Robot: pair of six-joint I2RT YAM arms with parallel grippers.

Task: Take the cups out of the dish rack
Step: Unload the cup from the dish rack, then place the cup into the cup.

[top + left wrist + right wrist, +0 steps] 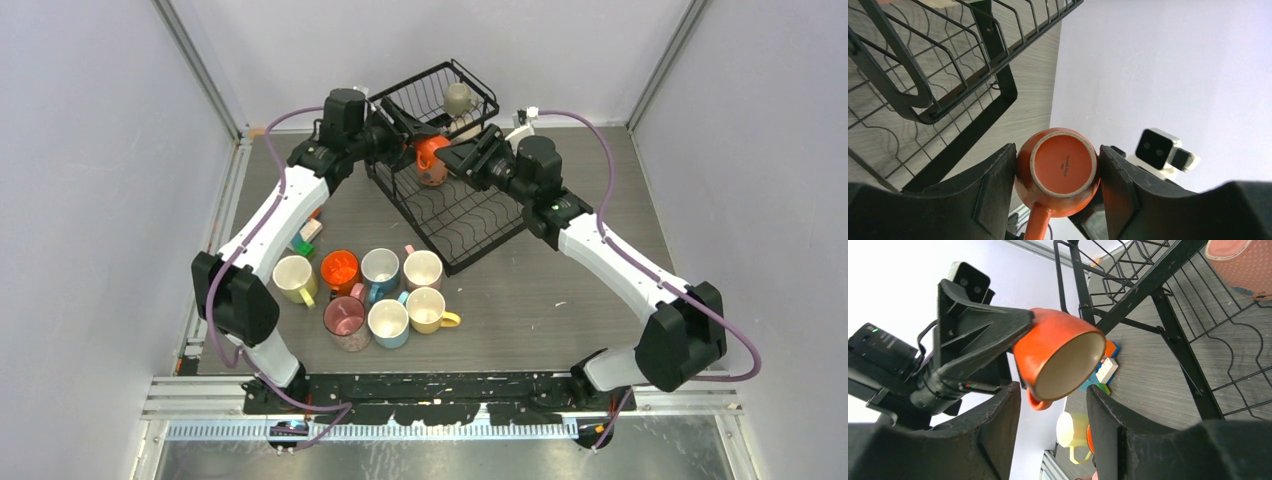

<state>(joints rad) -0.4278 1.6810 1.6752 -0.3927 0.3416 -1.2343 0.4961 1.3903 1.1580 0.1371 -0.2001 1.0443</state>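
Observation:
An orange cup hangs in the air beside the black wire dish rack. My left gripper is shut on its round body, base toward the camera, handle pointing down. My right gripper faces the cup's mouth with its jaws apart; the lower rim and handle sit just between its fingertips, without visible contact. A grey cup stands in the upper basket. A salmon cup rests in the rack.
Several cups stand grouped on the table in front of the rack, among them a yellow one. Small coloured blocks lie left of the rack. Grey walls close in the table on three sides.

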